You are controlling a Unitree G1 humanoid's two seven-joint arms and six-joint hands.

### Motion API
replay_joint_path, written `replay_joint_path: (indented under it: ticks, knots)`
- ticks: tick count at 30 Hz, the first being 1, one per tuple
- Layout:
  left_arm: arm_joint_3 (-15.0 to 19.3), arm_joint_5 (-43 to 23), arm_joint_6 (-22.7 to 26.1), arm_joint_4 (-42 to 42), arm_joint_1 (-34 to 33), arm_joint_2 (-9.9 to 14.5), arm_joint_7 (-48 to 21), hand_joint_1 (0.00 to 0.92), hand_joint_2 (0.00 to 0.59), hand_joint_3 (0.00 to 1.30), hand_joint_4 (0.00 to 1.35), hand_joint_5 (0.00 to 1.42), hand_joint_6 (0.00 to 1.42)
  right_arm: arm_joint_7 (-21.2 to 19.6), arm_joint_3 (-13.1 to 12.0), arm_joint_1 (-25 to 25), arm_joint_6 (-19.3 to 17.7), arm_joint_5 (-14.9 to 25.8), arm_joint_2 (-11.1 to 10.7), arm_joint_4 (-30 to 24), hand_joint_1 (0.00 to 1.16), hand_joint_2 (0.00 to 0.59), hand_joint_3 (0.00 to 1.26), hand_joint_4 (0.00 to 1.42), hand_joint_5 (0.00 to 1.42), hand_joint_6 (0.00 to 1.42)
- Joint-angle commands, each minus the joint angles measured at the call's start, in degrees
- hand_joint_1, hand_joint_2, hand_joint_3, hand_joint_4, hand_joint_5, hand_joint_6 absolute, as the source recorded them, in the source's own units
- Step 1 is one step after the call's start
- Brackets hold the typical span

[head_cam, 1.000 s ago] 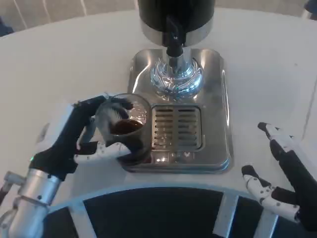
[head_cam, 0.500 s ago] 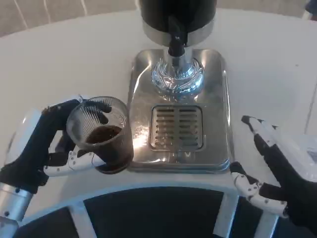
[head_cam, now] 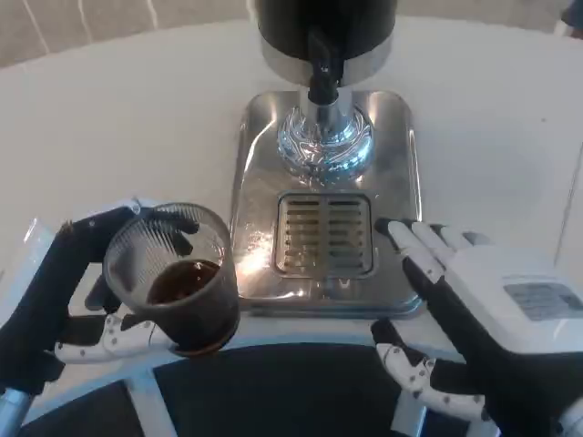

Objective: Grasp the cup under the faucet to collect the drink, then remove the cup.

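Note:
A clear ribbed cup with dark drink in its bottom is held by my left hand, whose fingers wrap around it from the left. The cup sits left of the steel drip tray, off its edge, over the white table. The black faucet of the dispenser hangs above the tray, with nothing under it. My right hand is open, fingers spread, at the tray's front right corner beside the slotted grate.
The dispenser's black and chrome body stands at the back of the tray. A dark curved panel with white ribs runs along the near edge. White table extends to the left and right.
My left hand has carried the cup further left and toward me, away from the tray. My right hand has moved left, up to the tray's front right corner.

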Motion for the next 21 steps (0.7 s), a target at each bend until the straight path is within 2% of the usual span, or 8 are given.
replay_joint_path:
  ticks: [1,9,21]
  knots:
    - [1.5,-2.3,-0.3,-4.4,3.5,0.0,-1.2,0.641,0.0,0.93,1.11,1.33,1.42,0.5,2.1,2.6,-2.0,-0.9,0.8,-2.0,0.39,0.549,0.0,0.0,0.0,0.0]
    - [2.3,-3.0,0.1,-10.2,7.9,-0.4,-2.6,0.642,0.0,0.93,1.11,1.33,1.42,1.0,3.9,4.8,-4.4,-1.8,1.8,-3.3,0.4,0.552,0.0,0.0,0.0,0.0]
    - [2.3,-2.8,1.0,-14.1,10.3,-1.7,-4.3,0.646,0.0,0.93,1.11,1.33,1.42,1.0,3.6,7.7,-6.0,-1.1,2.4,-4.1,0.42,0.558,0.0,0.0,0.0,0.0]
